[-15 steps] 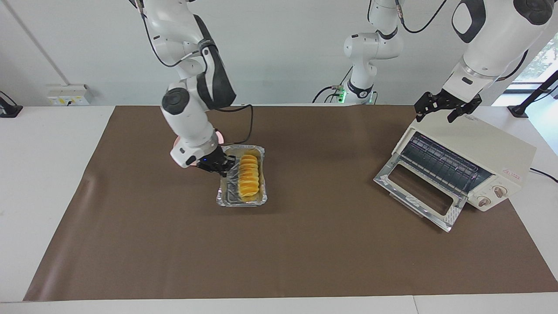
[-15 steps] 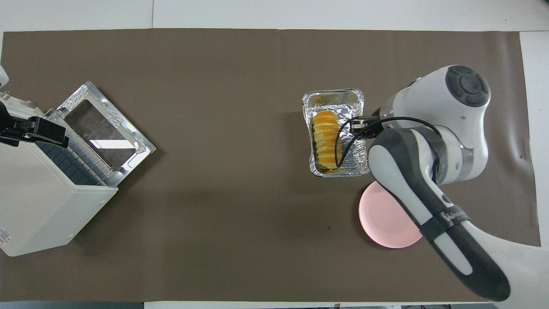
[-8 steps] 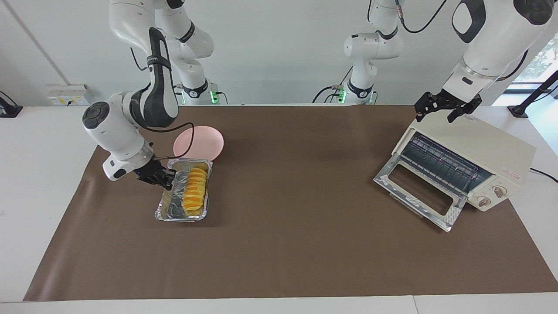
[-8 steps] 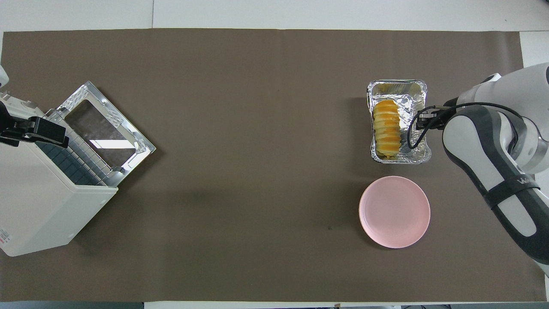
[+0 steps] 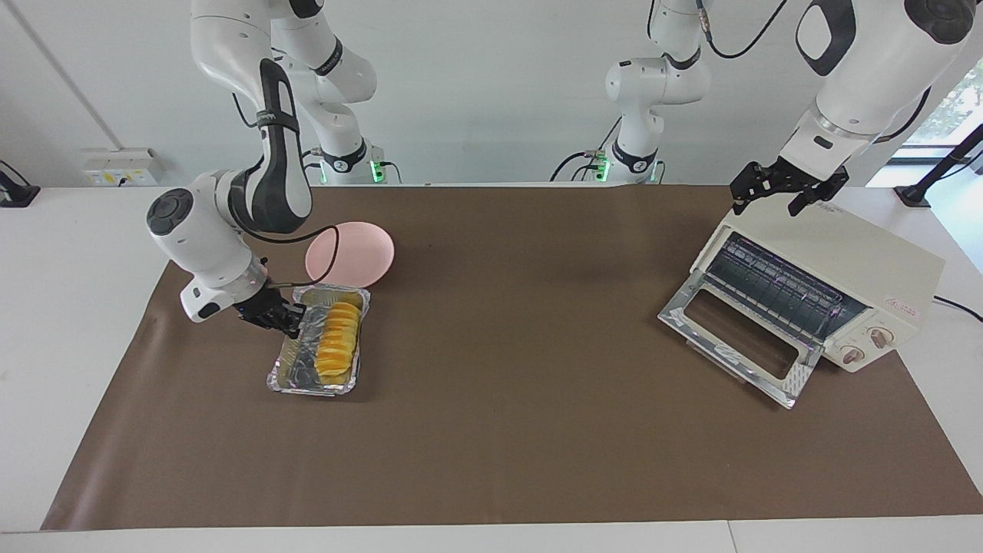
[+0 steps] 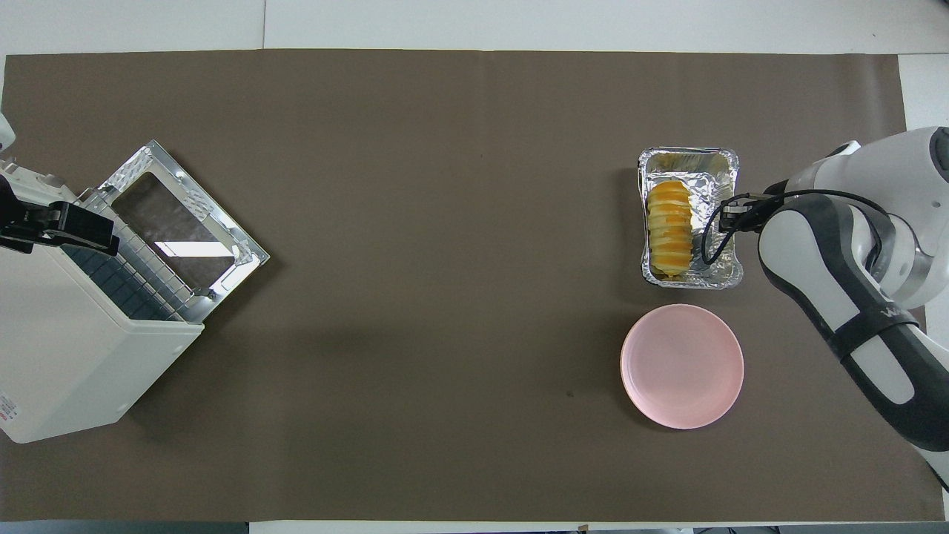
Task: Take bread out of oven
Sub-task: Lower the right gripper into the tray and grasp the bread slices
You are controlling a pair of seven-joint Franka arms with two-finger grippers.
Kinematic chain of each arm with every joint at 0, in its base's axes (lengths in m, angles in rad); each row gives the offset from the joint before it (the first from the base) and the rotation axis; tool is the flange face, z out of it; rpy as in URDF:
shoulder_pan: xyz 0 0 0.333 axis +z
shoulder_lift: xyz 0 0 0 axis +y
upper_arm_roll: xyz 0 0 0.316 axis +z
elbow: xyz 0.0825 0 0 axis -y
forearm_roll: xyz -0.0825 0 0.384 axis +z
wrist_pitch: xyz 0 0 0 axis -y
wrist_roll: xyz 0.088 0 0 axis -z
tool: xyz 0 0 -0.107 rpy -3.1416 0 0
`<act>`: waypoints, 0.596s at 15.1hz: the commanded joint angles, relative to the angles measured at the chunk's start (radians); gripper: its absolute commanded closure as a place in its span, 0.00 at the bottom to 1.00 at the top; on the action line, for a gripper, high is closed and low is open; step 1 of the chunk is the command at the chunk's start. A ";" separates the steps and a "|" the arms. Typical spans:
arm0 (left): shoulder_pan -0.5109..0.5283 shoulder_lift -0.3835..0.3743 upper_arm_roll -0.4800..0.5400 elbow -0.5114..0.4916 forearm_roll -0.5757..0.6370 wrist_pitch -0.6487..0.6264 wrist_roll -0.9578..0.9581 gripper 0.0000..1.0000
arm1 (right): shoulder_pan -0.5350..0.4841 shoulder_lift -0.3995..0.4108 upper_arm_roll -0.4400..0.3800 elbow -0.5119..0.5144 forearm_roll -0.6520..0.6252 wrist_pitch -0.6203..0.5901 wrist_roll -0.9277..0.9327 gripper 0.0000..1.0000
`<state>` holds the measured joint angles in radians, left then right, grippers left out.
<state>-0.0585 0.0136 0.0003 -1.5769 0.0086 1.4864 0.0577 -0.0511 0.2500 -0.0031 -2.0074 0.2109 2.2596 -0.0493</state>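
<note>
plate (image 5: 351, 253): nearest the robots, just beside the tray's short end.
right gripper (image 5: 278, 317): pinched shut on the foil tray (image 5: 289, 369)'s long rim, at the table's right-arm end.
bread (image 5: 337, 347): in the tray, beside that gripper, long axis along the rim.
left gripper (image 5: 783, 189): wide, over the oven (image 5: 852, 265), waiting.

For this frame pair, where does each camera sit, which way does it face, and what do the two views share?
Facing view: high across the table, looking back at the robots; both arms and bases show, the right gripper shut on the foil tray rim, the left gripper open over the oven.
Overhead view: high above the robots' end, looking steeply down and forward; the right arm's forearm and gripper show, and only the left gripper's dark tip.
Shared: the bread in the tray, the pink plate nearer the robots, the oven with its door down.
</note>
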 commanded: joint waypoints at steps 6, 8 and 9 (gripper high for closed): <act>0.012 -0.021 -0.006 -0.020 -0.007 0.015 0.004 0.00 | 0.000 -0.009 0.011 -0.001 -0.022 -0.005 -0.029 0.00; 0.012 -0.020 -0.005 -0.020 -0.009 0.015 0.004 0.00 | -0.001 -0.005 0.011 0.057 -0.062 -0.073 -0.029 0.00; 0.012 -0.020 -0.006 -0.020 -0.009 0.015 0.004 0.00 | -0.003 -0.002 0.011 0.093 -0.079 -0.106 -0.029 0.00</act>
<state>-0.0584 0.0136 0.0003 -1.5769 0.0086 1.4865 0.0577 -0.0454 0.2481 0.0034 -1.9825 0.1664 2.2244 -0.0521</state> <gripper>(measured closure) 0.000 0.436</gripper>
